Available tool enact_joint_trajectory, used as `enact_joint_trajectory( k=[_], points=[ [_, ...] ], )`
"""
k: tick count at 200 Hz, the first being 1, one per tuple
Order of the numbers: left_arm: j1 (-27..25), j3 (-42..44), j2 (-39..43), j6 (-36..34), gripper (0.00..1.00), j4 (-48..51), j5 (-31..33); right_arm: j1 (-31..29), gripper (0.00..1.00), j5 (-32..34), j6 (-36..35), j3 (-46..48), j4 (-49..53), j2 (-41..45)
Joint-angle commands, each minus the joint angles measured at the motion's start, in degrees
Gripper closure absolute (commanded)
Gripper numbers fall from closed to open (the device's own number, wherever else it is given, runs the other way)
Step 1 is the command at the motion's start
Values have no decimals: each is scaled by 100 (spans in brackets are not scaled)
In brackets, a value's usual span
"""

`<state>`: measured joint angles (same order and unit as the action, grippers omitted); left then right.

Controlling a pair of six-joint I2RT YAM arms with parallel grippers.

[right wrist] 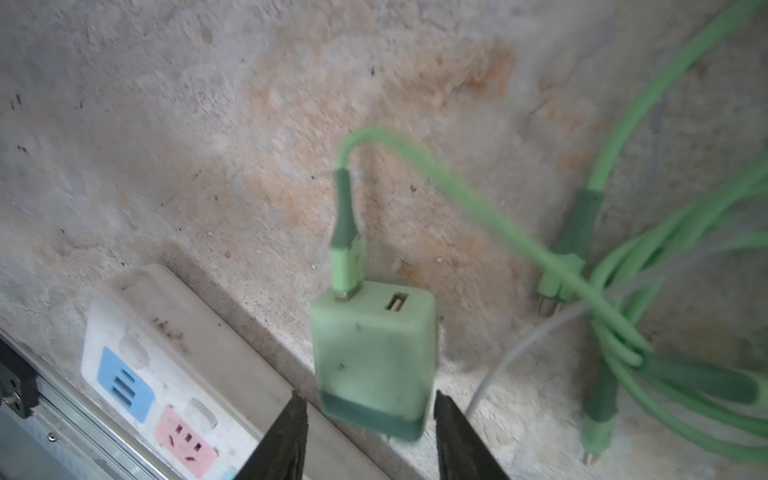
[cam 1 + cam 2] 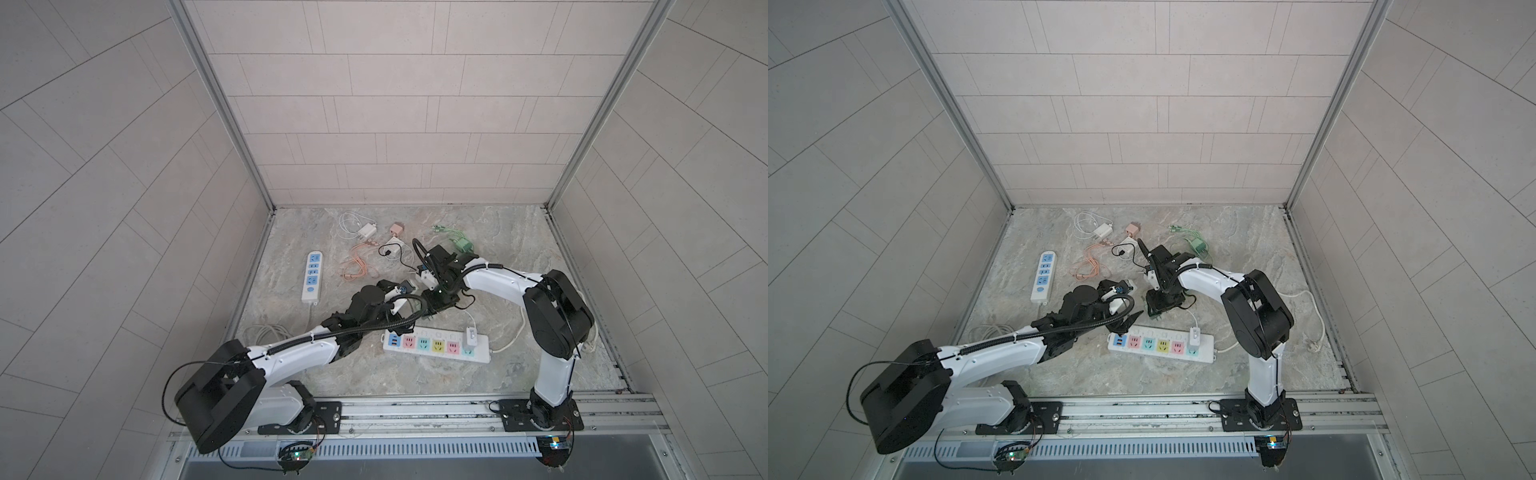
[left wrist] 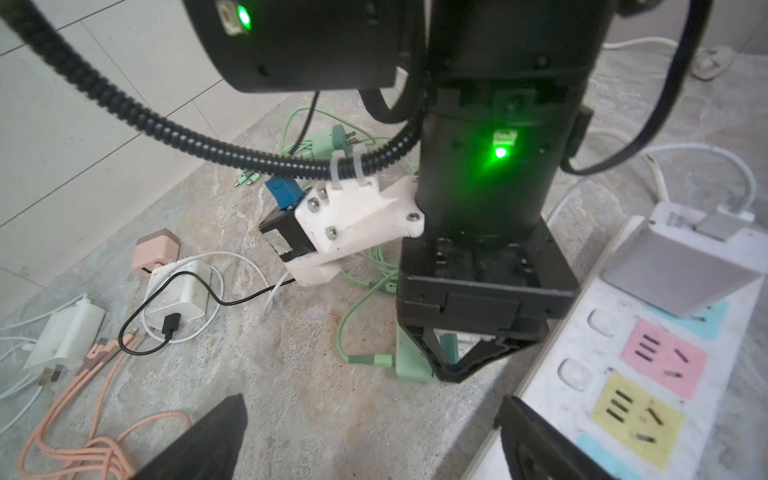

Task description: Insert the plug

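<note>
Green plug [image 1: 374, 357] points its prongs toward right pincer [image 1: 369, 397].

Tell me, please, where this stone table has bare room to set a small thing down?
Free: the far right corner, between the green cable bundle and the right wall; also the front strip between the white power strip with coloured sockets and the metal rail. Crowded: far middle, around the pink charger and orange cable.

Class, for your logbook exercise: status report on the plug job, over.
Left hand open, idle near end of power strip. Right hand open, jaws straddling green charger, not yet plugged. White adapter fills one end socket; others free.
</note>
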<state>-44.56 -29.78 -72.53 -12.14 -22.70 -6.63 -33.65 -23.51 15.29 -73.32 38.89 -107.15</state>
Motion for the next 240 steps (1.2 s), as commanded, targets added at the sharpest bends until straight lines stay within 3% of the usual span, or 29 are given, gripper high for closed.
enact_joint_trajectory(
  k=[1,22,59,94,140,160,240],
  points=[
    [-27,-220,148,807,0,291,502,-16,45,-179,259,102,-269,61],
    [-24,-313,251,1251,0,546,679,-17,39,-408,465,224,-505,127],
    [-25,-586,306,2264,0,1405,875,117,39,-407,813,407,-718,524],
    [-51,-867,-66,3211,0,2260,906,434,40,-439,1112,738,-876,1401],
    [-867,-1959,-928,4020,0,3621,1750,1226,40,-543,1628,1289,-1278,2308],
    [-969,-2575,-1540,4287,0,4148,1646,1479,40,-512,1672,1413,-1299,2445],
    [-1021,-3062,-2459,5062,8,4211,1711,2014,43,-393,1474,2071,-1200,3366]
  ],
)
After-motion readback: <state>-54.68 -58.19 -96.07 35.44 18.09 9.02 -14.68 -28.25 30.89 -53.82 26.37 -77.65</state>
